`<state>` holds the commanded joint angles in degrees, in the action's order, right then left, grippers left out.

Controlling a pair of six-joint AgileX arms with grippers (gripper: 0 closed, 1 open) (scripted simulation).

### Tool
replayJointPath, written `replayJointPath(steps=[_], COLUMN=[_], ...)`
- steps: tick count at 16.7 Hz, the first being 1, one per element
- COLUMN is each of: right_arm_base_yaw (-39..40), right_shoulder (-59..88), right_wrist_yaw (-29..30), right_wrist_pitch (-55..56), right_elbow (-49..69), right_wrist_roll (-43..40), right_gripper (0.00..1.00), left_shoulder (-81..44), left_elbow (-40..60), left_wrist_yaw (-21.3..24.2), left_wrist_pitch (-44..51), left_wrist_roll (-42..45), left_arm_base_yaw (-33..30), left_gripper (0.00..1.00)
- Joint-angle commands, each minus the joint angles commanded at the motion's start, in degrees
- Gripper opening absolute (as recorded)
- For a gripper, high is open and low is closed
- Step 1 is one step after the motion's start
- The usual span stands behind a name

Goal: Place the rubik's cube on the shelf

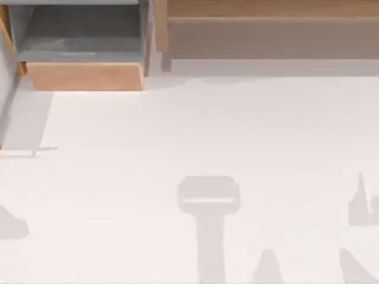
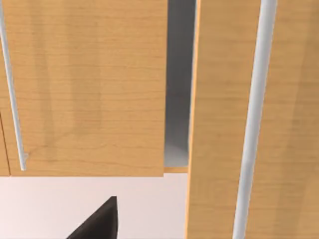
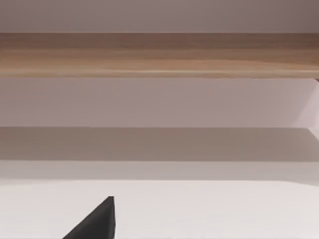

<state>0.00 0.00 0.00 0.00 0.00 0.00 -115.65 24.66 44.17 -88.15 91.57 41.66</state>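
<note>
Table: white surface [image 1: 177, 136] fills most of the top view, with grey shadows of the arms lying on its near part.
Shelf: long light-brown wooden ledge [image 1: 266, 9] with a grey-brown front panel under it, at the far edge of the table on the right; the right wrist view looks at it from the front [image 3: 159, 55].
Wooden box: smaller box with grey interior [image 1: 83, 76], at the far left corner, just beside the left end of the shelf.
Wooden panels: the left wrist view faces light-brown panels [image 2: 84, 89] with pale grey bars and a grey gap between them.
Left gripper: one dark finger tip [image 2: 99, 223] over the white table; if spread or pressed together, I cannot tell.
Right gripper: one dark finger tip [image 3: 97, 223] before the shelf; its state I cannot tell.
Rubik's cube: its place I cannot tell from these views.
</note>
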Motion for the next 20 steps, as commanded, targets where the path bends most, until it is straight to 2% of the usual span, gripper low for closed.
replayJointPath(steps=[4,8,14,20], right_arm_base_yaw=[0.0,0.0,0.0,0.0], right_shoulder=[0.0,0.0,0.0,0.0], right_wrist_yaw=[0.0,0.0,0.0,0.0], right_wrist_pitch=[0.0,0.0,0.0,0.0], right_elbow=[0.0,0.0,0.0,0.0], right_wrist_roll=[0.0,0.0,0.0,0.0], right_gripper=[1.00,1.00,1.00,1.00], left_shoulder=[0.1,-0.1,-1.3,-4.5], left_elbow=[2.4,11.3,33.6,61.3], left_wrist_yaw=[-1.0,-4.5,-11.3,-19.0], left_wrist_pitch=[2.7,14.1,43.7,80.7], left_wrist_roll=[-1.4,-7.0,-21.3,-38.0], left_arm_base_yaw=[1.8,6.7,11.1,6.9], left_gripper=[1.00,1.00,1.00,1.00])
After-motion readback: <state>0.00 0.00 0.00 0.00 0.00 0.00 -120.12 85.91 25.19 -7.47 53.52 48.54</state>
